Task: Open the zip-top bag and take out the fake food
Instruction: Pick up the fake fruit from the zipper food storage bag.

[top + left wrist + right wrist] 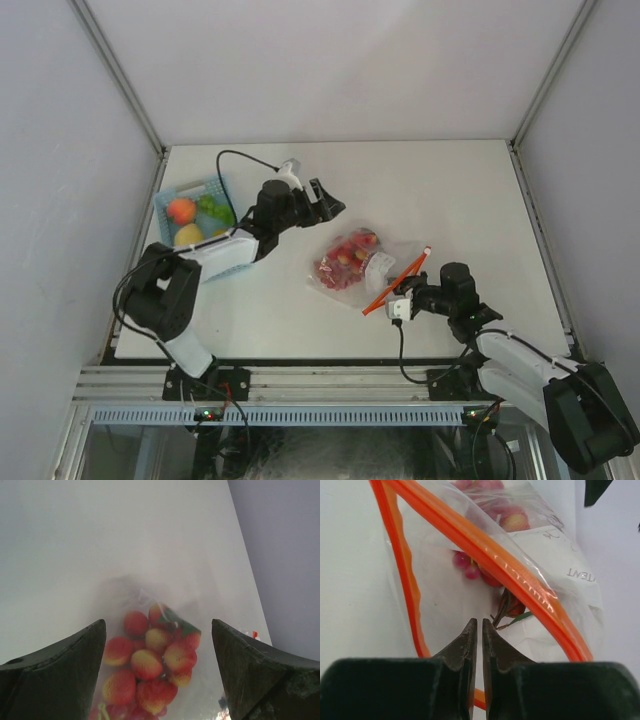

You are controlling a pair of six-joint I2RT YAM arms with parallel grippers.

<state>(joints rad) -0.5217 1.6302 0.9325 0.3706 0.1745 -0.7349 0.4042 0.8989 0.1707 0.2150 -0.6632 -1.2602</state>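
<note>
The zip-top bag (385,262) lies mid-table, its red-orange zip strip (402,277) toward my right arm. The fake food (346,262), mostly red pieces, bunches at the bag's far end. In the right wrist view the strip (520,580) gapes into a loop. My right gripper (479,621) sits in that mouth, jaws pressed almost together over the lower lip, with orange strip showing in the slit. Its place in the top view is the bag's near edge (388,302). My left gripper (328,203) hangs open above the red pieces (147,662), touching nothing.
A light-blue slotted basket (172,201) stands at the left, beside my left arm, holding an orange, a yellow and a green fruit. A white label patch (560,565) marks the bag. Grey walls enclose the white table on three sides.
</note>
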